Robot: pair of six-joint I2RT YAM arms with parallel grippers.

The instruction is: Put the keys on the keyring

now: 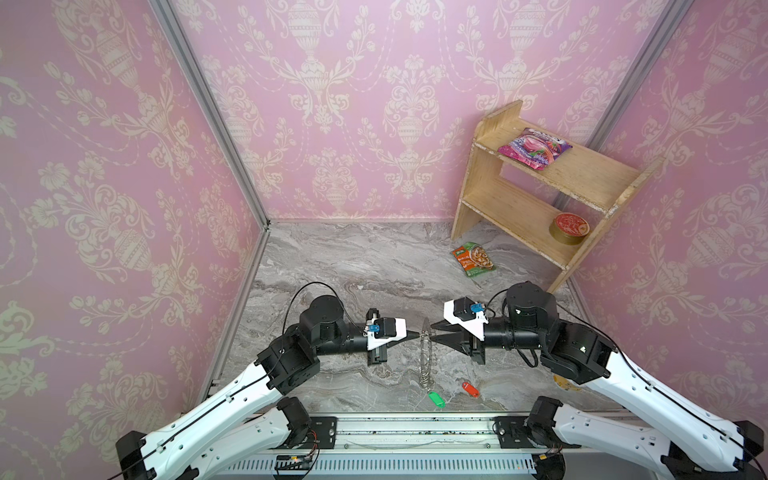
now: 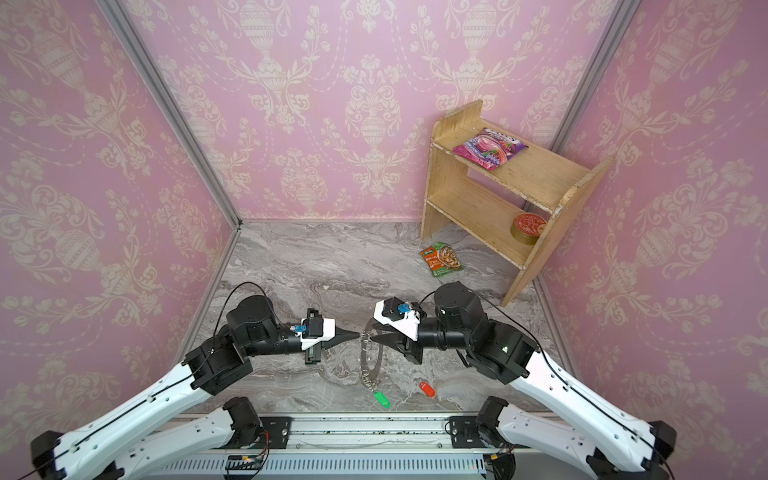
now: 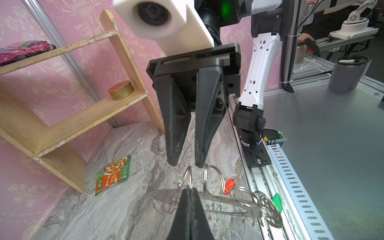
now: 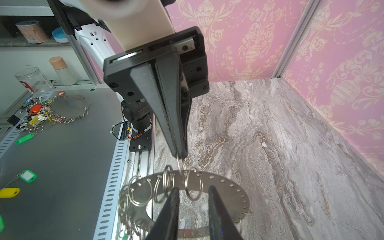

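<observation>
1. The keyring (image 1: 426, 353), flat grey metal fringed with wire loops (image 4: 167, 182), hung upright over the marble tabletop (image 1: 332, 270).
2. The left gripper (image 4: 181, 154) was clamped on one loop; the right gripper (image 3: 186, 164) gaped slightly, empty, at the rim.

Your keyring (image 1: 426, 353) stands on edge over the table (image 1: 332, 266), between the left end effector (image 1: 415, 333) and the right end effector (image 1: 433, 332). The first key (image 1: 436, 399) hangs from its near end, and in front of it lies the second key (image 1: 471, 390), further right. The shelf (image 1: 511, 212) stands back right, with a packet (image 1: 473, 259) before it.
</observation>
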